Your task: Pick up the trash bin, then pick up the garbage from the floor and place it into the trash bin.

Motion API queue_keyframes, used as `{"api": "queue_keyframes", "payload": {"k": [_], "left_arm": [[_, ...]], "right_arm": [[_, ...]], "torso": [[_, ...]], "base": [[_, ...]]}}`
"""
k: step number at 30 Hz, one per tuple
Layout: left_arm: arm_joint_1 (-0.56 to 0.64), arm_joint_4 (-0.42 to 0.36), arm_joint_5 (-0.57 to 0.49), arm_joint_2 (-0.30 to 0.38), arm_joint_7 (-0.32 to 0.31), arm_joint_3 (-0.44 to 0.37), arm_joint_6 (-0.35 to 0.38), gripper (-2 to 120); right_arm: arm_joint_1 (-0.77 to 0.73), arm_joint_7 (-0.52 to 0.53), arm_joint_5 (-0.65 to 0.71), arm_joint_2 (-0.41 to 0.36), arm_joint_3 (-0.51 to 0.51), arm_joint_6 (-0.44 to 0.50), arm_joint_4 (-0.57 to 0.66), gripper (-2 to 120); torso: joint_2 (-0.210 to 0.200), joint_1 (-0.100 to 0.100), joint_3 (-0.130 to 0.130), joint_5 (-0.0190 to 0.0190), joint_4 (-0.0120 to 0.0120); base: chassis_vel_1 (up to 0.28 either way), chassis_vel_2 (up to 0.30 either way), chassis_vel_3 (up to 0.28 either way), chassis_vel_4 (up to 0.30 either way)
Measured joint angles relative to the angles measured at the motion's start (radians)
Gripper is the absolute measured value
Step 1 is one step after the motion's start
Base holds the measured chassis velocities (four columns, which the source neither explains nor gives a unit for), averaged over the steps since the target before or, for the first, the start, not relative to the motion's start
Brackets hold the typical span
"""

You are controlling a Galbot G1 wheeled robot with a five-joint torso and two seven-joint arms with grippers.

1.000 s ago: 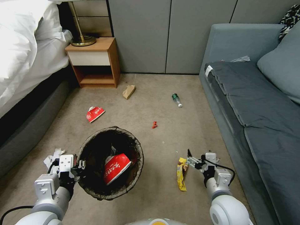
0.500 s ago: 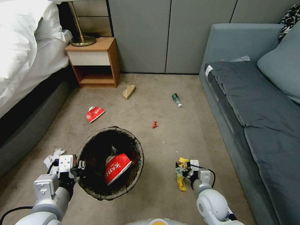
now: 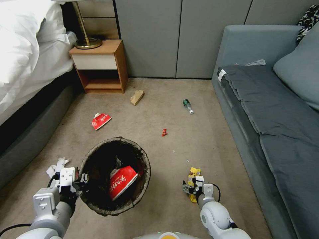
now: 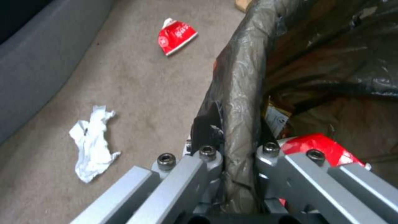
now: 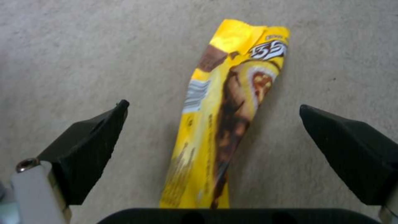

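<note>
One trash bin [image 3: 114, 176] is held at its left rim by the left gripper [image 3: 83, 179], clamped on the bag-covered edge; one red carton [image 3: 122, 182] lies inside. On the carpet around the bin are seen one white tissue [image 3: 54, 167], one red carton [image 3: 100, 120], one brown paper scrap [image 3: 137, 97], one small red scrap [image 3: 164, 132], one green bottle [image 3: 187, 106]. Right of the bin, one yellow wrapper [image 5: 226, 115] lies between the spread fingers [image 5: 83, 155] of the right gripper [image 3: 189, 188], ungrasped.

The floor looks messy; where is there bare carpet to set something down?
Bare carpet lies between the green bottle and the sofa, and along the wall behind. It is crowded near the robot: the left gripper grips the trash bin, and the right gripper's open fingers straddle the yellow wrapper.
</note>
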Motion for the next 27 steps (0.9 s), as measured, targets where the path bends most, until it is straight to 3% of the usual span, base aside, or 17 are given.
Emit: {"api": "queue_keyframes", "payload": {"k": [10, 27], "left_arm": [[0.011, 0.0, 0.014, -0.011, 0.001, 0.0, -0.002, 1], [0.012, 0.0, 0.014, -0.013, 0.001, -0.001, -0.002, 1]], "right_arm": [[0.046, 0.009, 0.027, 0.006, -0.019, 0.022, -0.061, 99], [0.057, -0.009, 0.036, 0.013, -0.028, 0.052, -0.118, 37]], "torso": [[0.0, 0.0, 0.0, 0.0, 0.0], [0.0, 0.0, 0.0, 0.0, 0.0]], "base": [[0.0, 0.0, 0.0, 0.0], [0.0, 0.0, 0.0, 0.0]]}}
